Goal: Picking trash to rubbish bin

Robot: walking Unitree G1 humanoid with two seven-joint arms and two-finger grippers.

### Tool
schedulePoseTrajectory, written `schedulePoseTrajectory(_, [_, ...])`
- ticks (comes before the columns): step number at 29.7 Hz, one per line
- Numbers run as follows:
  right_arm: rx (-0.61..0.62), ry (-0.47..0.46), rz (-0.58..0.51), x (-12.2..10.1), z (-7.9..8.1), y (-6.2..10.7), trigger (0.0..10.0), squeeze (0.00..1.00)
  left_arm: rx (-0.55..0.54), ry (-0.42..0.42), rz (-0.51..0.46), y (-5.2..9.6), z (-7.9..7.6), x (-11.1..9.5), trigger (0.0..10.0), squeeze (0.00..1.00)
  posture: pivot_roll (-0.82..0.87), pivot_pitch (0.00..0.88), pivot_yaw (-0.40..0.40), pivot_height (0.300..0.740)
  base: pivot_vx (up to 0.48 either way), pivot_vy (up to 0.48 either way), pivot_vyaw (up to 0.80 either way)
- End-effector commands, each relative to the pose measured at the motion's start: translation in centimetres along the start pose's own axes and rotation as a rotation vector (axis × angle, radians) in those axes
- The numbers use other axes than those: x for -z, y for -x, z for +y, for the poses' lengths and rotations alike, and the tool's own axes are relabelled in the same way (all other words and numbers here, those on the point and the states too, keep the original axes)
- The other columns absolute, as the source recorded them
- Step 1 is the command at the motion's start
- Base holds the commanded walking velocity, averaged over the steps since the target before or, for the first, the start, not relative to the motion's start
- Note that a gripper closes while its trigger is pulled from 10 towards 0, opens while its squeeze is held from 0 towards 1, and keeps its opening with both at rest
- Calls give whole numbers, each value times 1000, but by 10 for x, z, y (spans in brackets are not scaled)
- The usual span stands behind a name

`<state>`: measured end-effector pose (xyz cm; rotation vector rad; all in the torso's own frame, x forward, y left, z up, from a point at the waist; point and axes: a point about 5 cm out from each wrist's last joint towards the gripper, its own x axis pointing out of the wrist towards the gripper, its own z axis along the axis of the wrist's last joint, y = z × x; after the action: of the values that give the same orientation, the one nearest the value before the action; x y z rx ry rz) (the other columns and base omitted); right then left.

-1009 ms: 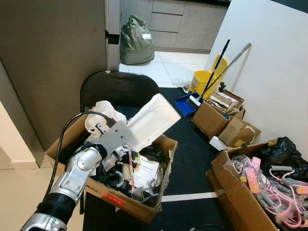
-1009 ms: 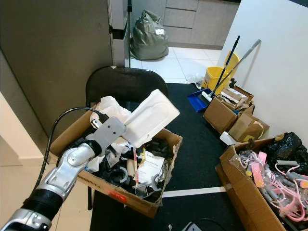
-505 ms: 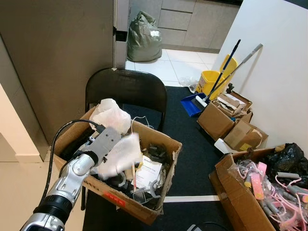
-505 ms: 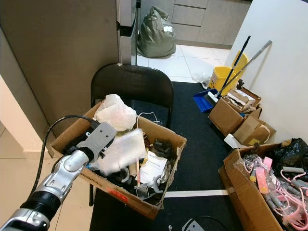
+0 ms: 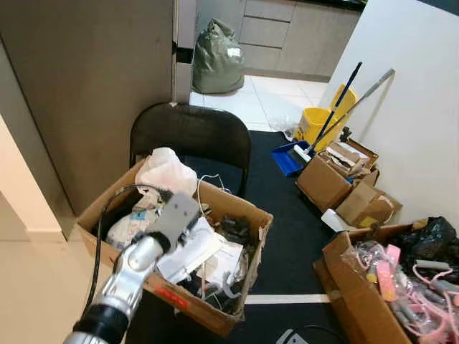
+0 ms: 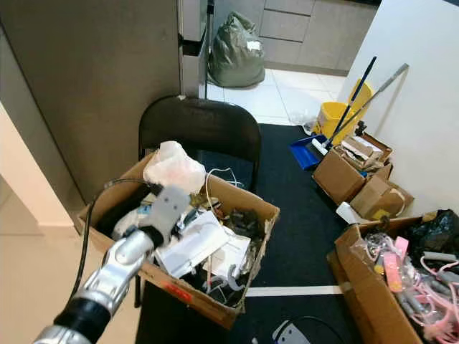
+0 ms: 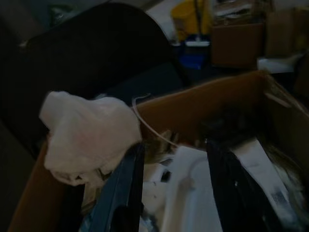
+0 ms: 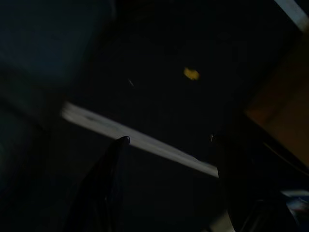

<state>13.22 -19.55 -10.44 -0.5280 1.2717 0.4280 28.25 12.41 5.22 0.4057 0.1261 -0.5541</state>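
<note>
1. Lying flat now in the cardboard box (image 5: 247, 233), lower centre: white foam tray (image 5: 192, 247), raised earlier.
2. Left gripper (image 7: 171, 193) released, fingers parted above it.
3. Right gripper (image 8: 169, 159) spread, over dark floor.
4. Crumpled white plastic bag (image 5: 166, 170) beside.

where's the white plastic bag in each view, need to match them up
Left eye view: white plastic bag at the back of the cardboard box, before the black chair.
Right eye view: same spot.
Left wrist view: beside the left hand, against the chair.
Right wrist view: too dark to tell.
Shared landmark: the chair.
</note>
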Motion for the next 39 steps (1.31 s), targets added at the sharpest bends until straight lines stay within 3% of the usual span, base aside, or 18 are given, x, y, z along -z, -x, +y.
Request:
schedulePoseTrajectory(1, [4,-26,-10,-3,1,0,10000,0,31,-23,8,2,-5,2,10000,0,230,0,-10,740,0,0,0])
schedulePoseTrajectory(5, [-23,-67,-39,-16,20,-3,10000,0,78,-76,65,17,-4,15,10000,0,242,0,62,740,0,0,0])
schedulePoseTrajectory(13, [-47,-100,-40,-17,36,-5,10000,0,68,-93,78,17,7,16,10000,0,236,0,86,740,0,0,0])
schedulePoseTrajectory(27, [19,-77,-15,-6,9,-2,10000,0,45,-49,79,10,-9,19,10000,0,228,0,23,740,-256,0,0])
schedulePoseTrajectory(35, [22,-60,-19,-7,4,-1,10000,0,18,-41,95,12,-8,25,10000,0,235,0,-17,740,-431,0,0])
schedulePoseTrajectory(39, [16,-68,-19,-7,5,-1,10000,0,7,-44,143,18,-4,38,10000,0,226,0,-17,740,-480,0,0])
